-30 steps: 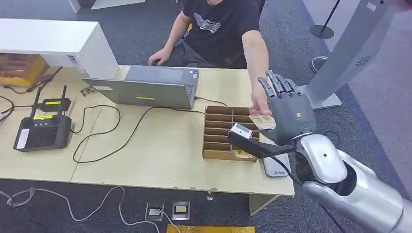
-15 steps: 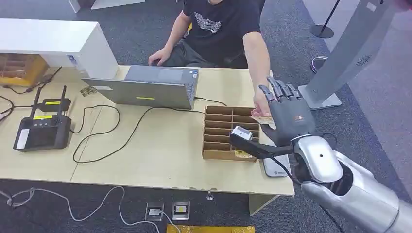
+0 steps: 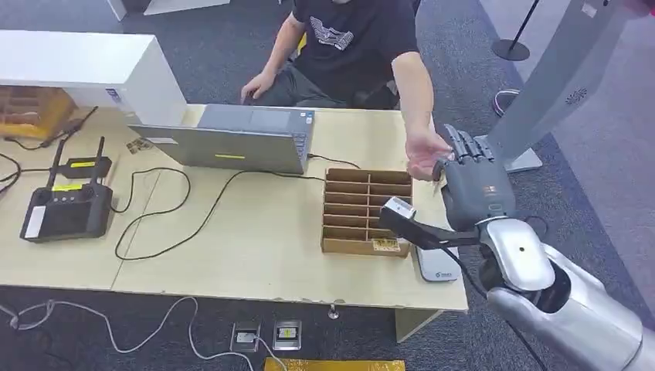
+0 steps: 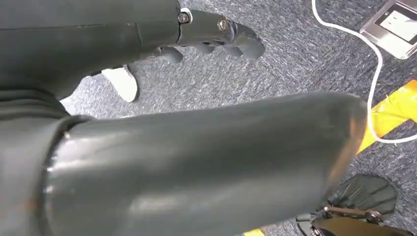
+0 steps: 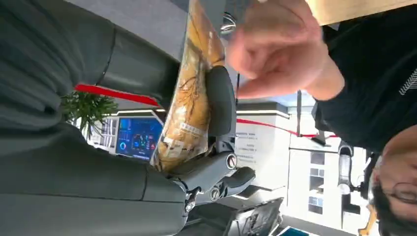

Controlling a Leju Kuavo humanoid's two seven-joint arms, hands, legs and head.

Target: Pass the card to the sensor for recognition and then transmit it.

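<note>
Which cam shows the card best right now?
Right wrist view: the card is close and side-on, held between the right hand's thumb and fingers, with the person's hand just past its far end. In the head view the back of the right hand covers it. The left wrist view looks at carpet.

Head view: even, bright indoor light, soft shadows under counter (image 3: 255,255), slight softness overall. Right wrist view: person's hand (image 5: 275,49) motion-blurred, background overexposed. Left wrist view: sheen on near blurred thumb (image 4: 206,167).
</note>
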